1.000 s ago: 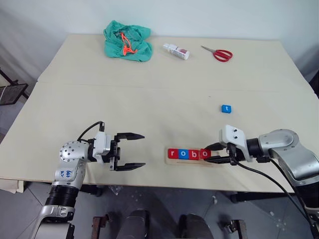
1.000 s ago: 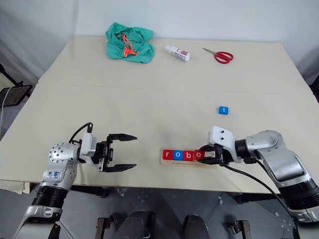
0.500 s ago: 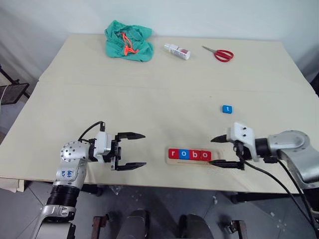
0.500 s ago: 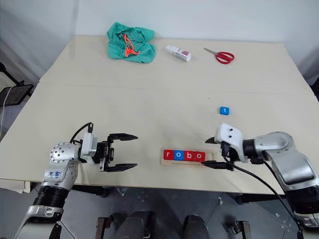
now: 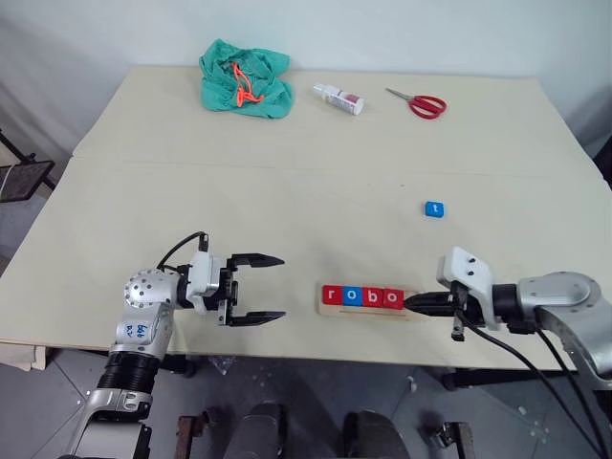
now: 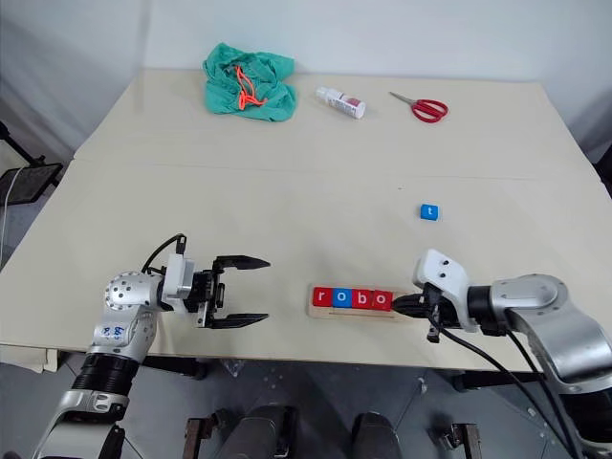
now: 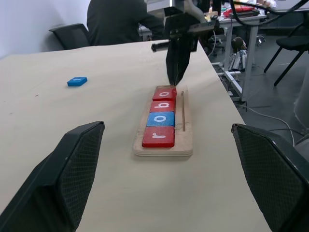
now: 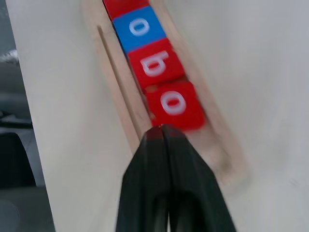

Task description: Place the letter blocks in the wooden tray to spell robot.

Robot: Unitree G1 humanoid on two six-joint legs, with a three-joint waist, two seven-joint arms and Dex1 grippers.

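The wooden tray (image 5: 364, 312) lies near the table's front edge. It holds a red r (image 5: 332, 296), a blue o (image 5: 351, 296), a red b (image 5: 372, 297) and a red o (image 5: 392, 298) in a row. A blue t block (image 5: 435, 208) lies flat on the table, behind and to the right of the tray. My right gripper (image 5: 411, 304) is shut with nothing in it. Its tips (image 8: 161, 128) point at the red o (image 8: 173, 105) over the tray's bare right end; I cannot tell if they touch. My left gripper (image 5: 281, 287) hangs open left of the tray.
At the table's far side lie a green cloth with an orange cord (image 5: 244, 78), a small white bottle (image 5: 338, 98) and red scissors (image 5: 418, 102). In the left wrist view a person in dark clothes (image 7: 120, 21) and office chairs are beyond the table.
My right gripper let go of the red o, drew back to the right with its fingers wide, then shut and now points at the block's right edge. The left gripper stayed put.
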